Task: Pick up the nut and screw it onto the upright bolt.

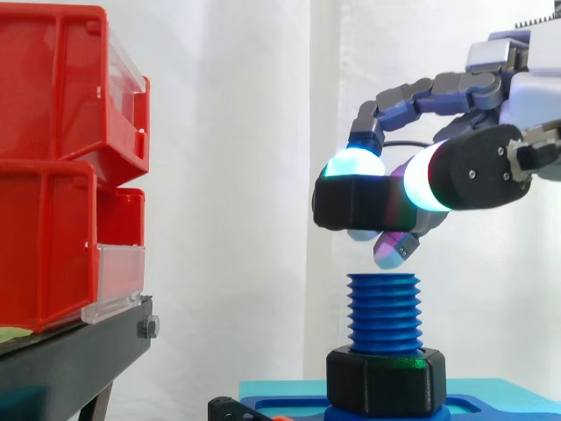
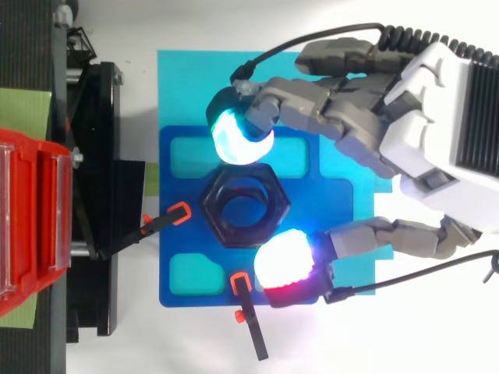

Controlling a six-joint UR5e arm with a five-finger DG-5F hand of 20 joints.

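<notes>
A black hex nut [image 1: 358, 203] [image 2: 273, 206] hangs in the air, pinched between two glowing fingertips [image 1: 353, 163] of my hand [image 1: 480, 172] [image 2: 437, 117], which comes in from the right. The nut lies flat, a short gap above the top of the upright blue threaded bolt [image 1: 383, 310], roughly over it and reaching a little further left. A second black nut [image 1: 384, 379] sits at the bolt's foot. In the top view one pad [image 2: 240, 137] presses the nut's far side and another [image 2: 284, 260] its near side.
The bolt stands on a blue base plate [image 2: 187, 156] lying on a teal mat [image 2: 179, 78]. Two black clamps with orange tips [image 2: 168, 220] [image 2: 248, 310] hold the plate. Red bins [image 1: 53, 175] on a black stand [image 1: 70, 360] rise at the left.
</notes>
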